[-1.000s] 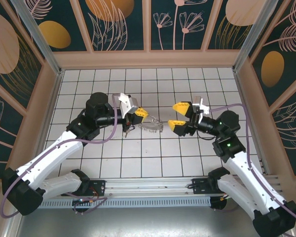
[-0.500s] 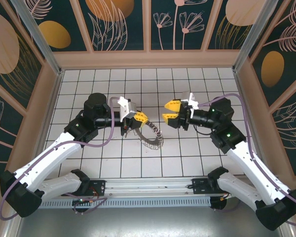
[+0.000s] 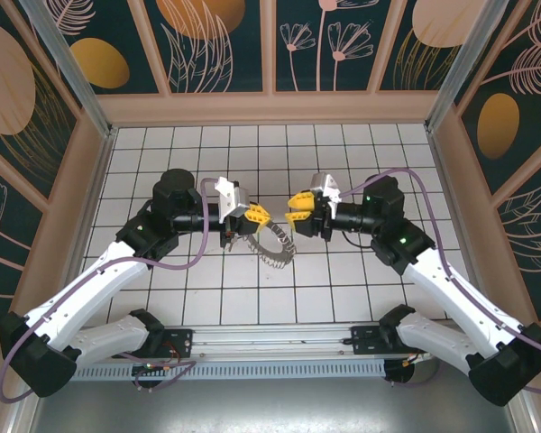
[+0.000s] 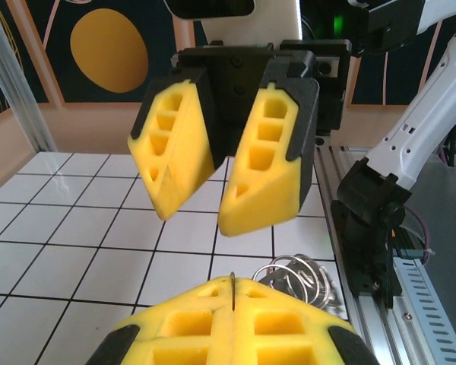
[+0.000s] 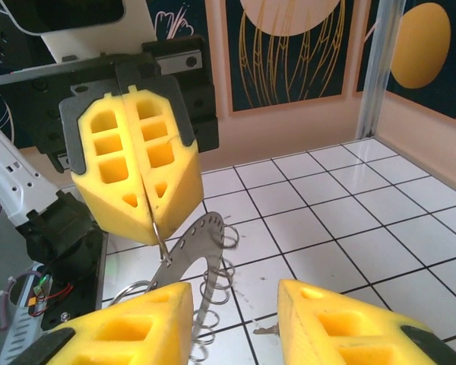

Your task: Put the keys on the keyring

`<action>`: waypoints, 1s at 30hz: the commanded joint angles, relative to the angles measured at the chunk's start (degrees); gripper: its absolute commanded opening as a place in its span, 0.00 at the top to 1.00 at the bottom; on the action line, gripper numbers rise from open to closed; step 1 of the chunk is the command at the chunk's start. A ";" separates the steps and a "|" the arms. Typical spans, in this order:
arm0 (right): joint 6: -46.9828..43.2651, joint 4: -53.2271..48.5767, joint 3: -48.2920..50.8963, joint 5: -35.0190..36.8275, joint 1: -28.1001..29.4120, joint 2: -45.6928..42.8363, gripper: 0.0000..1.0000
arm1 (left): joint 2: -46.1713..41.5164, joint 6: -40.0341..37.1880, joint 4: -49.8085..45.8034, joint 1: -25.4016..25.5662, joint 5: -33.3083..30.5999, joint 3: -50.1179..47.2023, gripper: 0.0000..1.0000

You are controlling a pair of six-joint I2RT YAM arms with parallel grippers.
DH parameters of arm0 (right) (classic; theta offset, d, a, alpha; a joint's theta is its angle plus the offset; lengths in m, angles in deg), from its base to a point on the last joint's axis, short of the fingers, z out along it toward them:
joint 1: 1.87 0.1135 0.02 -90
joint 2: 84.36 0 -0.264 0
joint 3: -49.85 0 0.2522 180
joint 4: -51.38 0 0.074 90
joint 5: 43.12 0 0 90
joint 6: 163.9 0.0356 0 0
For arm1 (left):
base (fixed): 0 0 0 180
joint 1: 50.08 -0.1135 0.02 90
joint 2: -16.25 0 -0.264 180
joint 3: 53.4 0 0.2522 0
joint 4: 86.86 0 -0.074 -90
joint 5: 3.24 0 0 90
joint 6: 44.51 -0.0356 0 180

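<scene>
The keyring (image 3: 275, 248), a flat grey metal ring fringed with wire loops, hangs from my left gripper (image 3: 257, 216). That gripper is shut on one thin wire loop at the ring's top. In the left wrist view the wire shows between the closed left gripper (image 4: 232, 293), with the keyring (image 4: 300, 275) below. My right gripper (image 3: 295, 209) faces it a short way to the right, jaws apart and holding nothing. In the right wrist view the right gripper (image 5: 235, 308) sits just in front of the keyring (image 5: 194, 247). A small brownish mark is on the floor, partly hidden by one finger.
The white tiled floor (image 3: 207, 153) is walled by wooden rails and patterned panels. A metal rail (image 3: 279, 347) with both arm bases runs along the near edge. The two grippers are close together over the middle of the floor.
My right gripper has moved left toward the left gripper and its jaws have narrowed. The keyring still hangs from the left gripper.
</scene>
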 commanded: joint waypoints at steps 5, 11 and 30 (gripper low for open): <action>-1.99 0.21 -1.43 1.08 3.01 0.32 0.65 | 0.25 -0.73 1.57 0.14 1.81 1.97 1.00; -1.01 2.70 -0.99 0.71 5.31 1.10 0.65 | 0.25 -0.36 1.74 0.14 2.07 1.56 1.00; -0.10 2.22 -2.39 3.56 7.84 2.05 0.63 | 0.77 -0.84 2.09 0.14 2.73 0.77 1.00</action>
